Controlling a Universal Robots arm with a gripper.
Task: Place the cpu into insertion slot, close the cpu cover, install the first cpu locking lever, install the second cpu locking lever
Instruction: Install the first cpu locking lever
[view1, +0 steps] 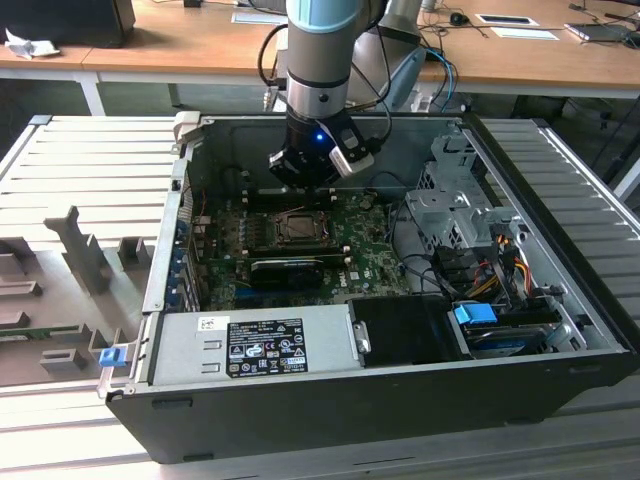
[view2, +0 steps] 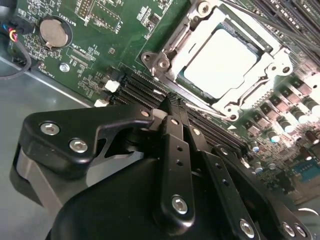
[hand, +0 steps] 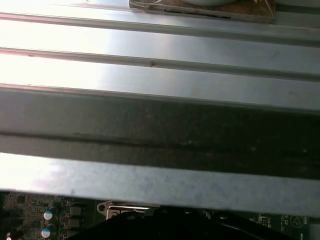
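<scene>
We see the cpu (view2: 222, 62) seated in the insertion slot (view2: 197, 95) just ahead of the jaws, cpu cover (view2: 272, 67) down over it. Gripper (view2: 172, 107) jaws together, holding nothing, tips near the socket edge, probably for lever work.

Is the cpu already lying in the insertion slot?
Yes, in the second wrist view the cpu sits inside the insertion slot, silver face up.
</scene>
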